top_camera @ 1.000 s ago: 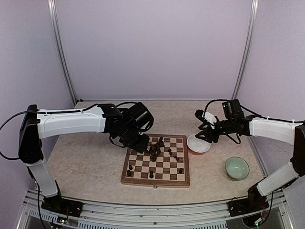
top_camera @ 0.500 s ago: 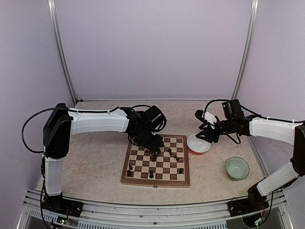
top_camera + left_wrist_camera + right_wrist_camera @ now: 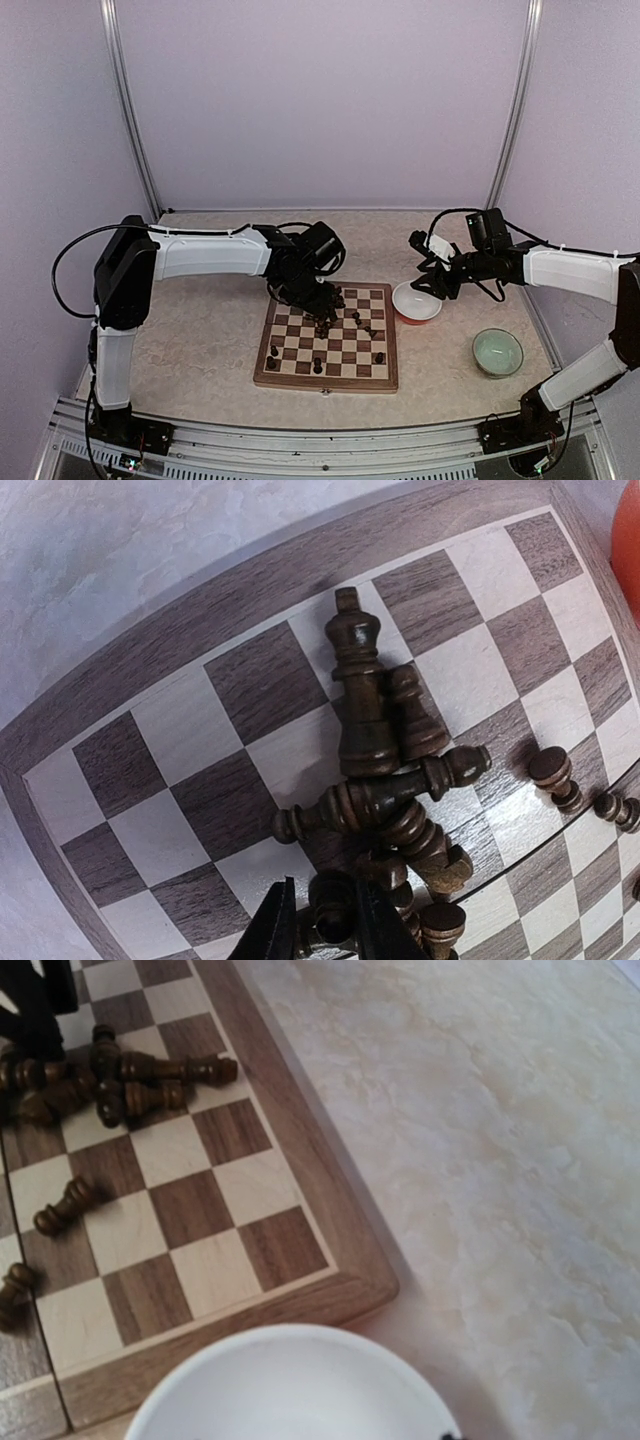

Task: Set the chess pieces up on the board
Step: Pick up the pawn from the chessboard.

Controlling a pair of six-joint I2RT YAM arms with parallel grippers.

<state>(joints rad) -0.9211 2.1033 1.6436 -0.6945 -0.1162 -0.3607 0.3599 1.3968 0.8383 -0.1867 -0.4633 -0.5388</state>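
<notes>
Though your left gripper (image 3: 330,935) brackets one tiny dark-brown wooden chess piece (image 3: 330,908) — clamped or not, can't tell — the tangled dark heap (image 3: 385,780) lies at twelve o'clock.

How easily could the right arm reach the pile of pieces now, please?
Probably not easily: the left pincer is down in the pile, so the arms might clash. Otherwise the way looks free, with the right pincer hanging by the white bowl beside the board.

One board (image 3: 326,380). Two bowls: one white bowl (image 3: 416,302) at its 3 o'clock and one green bowl (image 3: 497,351) at 4 o'clock. Chess pieces (image 3: 362,710): four apart toward the board's 6 o'clock, two lying loose beside one heap too tangled to count.
</notes>
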